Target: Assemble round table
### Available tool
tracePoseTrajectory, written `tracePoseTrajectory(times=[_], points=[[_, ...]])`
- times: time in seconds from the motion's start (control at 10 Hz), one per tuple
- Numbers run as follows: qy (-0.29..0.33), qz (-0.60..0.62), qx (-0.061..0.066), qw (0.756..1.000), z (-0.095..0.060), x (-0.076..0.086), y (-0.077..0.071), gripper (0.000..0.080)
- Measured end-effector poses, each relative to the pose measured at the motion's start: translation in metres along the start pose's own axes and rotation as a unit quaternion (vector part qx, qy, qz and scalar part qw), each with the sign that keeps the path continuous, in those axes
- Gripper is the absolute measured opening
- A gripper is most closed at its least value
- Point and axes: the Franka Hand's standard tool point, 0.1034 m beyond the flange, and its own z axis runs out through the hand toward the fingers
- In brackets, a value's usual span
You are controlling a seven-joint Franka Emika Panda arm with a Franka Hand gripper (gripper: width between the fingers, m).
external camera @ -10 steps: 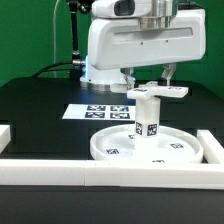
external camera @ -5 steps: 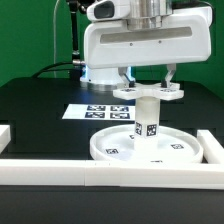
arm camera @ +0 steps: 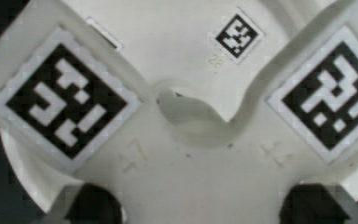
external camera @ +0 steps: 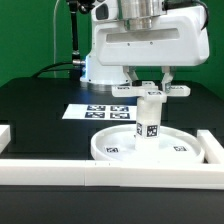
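Observation:
The round disc (external camera: 105, 149) lies flat on the black table near the front rail. The short marked leg (external camera: 149, 120) stands upright at its middle. The cross-shaped foot piece (external camera: 152, 91) sits on top of the leg. My gripper (external camera: 151, 80) reaches down from above, with a finger on each side of the foot piece, shut on it. In the wrist view the foot piece (arm camera: 179, 80) fills the picture with its square markers. It lies between my dark fingertips (arm camera: 98, 206), with the gripper (arm camera: 202, 206) centred over it. The leg is hidden there.
The marker board (external camera: 98, 111) lies flat behind the disc, toward the exterior view's left. White border rails run along the front (external camera: 90, 170), the left (external camera: 5, 133) and the right (external camera: 213, 146). A green wall stands behind the arm.
My gripper and wrist have turned about the vertical axis, and the foot piece has turned with them on top of the leg. The disc and leg stay in place.

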Motion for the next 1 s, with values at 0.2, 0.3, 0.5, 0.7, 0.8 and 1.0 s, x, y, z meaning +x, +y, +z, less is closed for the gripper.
tracePoseTrajectory(times=[0.2,0.3,0.5,0.7,0.8,1.0], points=[[0.001,0.085,0.005,0.996,0.0002,0.001,-0.0001,0.0442],[0.001,0.122,0.01,0.992,0.0006,0.0015,0.0001,0.0442],[0.003,0.203,0.025,0.979,0.0008,0.0031,-0.0008,0.0442],[0.001,0.269,0.028,0.963,0.001,0.0031,-0.0015,0.0442],[0.001,0.303,0.029,0.952,0.0011,0.0034,-0.0019,0.0442],[0.0,0.346,0.03,0.938,0.0012,0.0037,-0.0017,0.0442]])
